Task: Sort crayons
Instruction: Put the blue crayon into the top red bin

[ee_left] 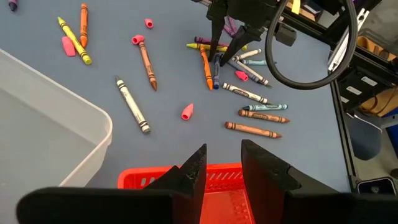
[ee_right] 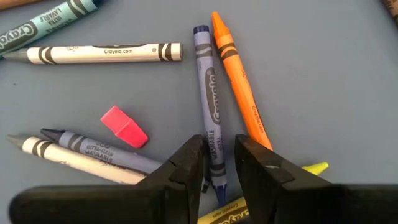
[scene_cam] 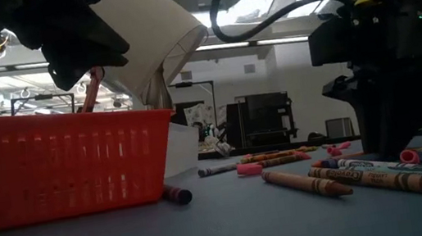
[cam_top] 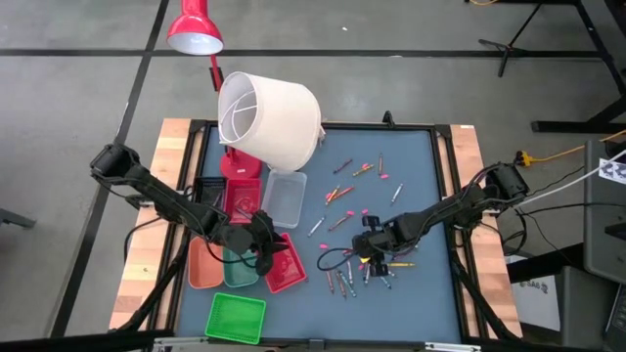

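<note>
The crayons [cam_top: 354, 223] lie scattered on the blue counter [cam_top: 430, 196], mostly on its right half, some near the middle and a denser group close to the front. In this group a blue-violet crayon [ee_right: 209, 102] lies just beside an orange crayon [ee_right: 239, 87], with a white one [ee_right: 99, 53] and a small pink stub [ee_right: 124, 126] near them. The right tool [ee_right: 219, 163] is low over this group, and its two dark fingers [ee_right: 186, 163] stand on both sides of the lower end of the blue-violet crayon, with only a narrow gap; whether they already pinch it I cannot tell. The left tool [ee_left: 222, 163] hangs above the red basket [cam_top: 285, 262], with its fingers a little spread, and in the low view a reddish stick [scene_cam: 90, 92] shows behind the rim of the basket. One dark crayon [scene_cam: 176, 194] lies on the counter touching the foot of this basket. Beside the red basket stand other trays: a clear one [cam_top: 284, 198], an orange one [cam_top: 205, 264], a teal one [cam_top: 241, 269], and a green one [cam_top: 235, 318] at the front edge. A white lampshade [cam_top: 269, 119] lies tilted at the back of the counter.
</note>
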You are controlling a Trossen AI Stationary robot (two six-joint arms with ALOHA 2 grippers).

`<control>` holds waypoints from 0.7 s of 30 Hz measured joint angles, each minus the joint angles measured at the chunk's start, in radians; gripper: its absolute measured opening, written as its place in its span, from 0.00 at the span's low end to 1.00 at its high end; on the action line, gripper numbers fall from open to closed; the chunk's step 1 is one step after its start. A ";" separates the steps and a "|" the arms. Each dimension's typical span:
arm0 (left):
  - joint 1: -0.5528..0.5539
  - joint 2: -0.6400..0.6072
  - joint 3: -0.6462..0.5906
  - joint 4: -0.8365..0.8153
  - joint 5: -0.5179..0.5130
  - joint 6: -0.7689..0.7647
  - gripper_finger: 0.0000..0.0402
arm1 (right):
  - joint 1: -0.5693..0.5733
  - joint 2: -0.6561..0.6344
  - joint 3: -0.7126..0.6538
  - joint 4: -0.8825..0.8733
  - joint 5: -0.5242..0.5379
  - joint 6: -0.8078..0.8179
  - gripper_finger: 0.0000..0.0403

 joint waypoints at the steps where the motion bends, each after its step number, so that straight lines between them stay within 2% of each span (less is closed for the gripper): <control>1: 0.000 0.000 0.000 0.000 0.000 0.000 0.21 | 0.000 0.000 0.000 0.000 0.002 0.000 0.24; 8: 0.000 0.000 0.000 0.000 -0.008 0.000 0.21 | 0.000 0.002 0.000 0.004 0.014 0.000 0.23; 17: 0.000 0.000 0.000 0.000 -0.008 0.000 0.21 | 0.000 0.003 0.000 0.016 0.018 0.000 0.08; 21: 0.000 0.000 0.000 0.000 -0.008 0.000 0.21 | 0.000 0.003 0.000 0.016 0.022 -0.001 0.04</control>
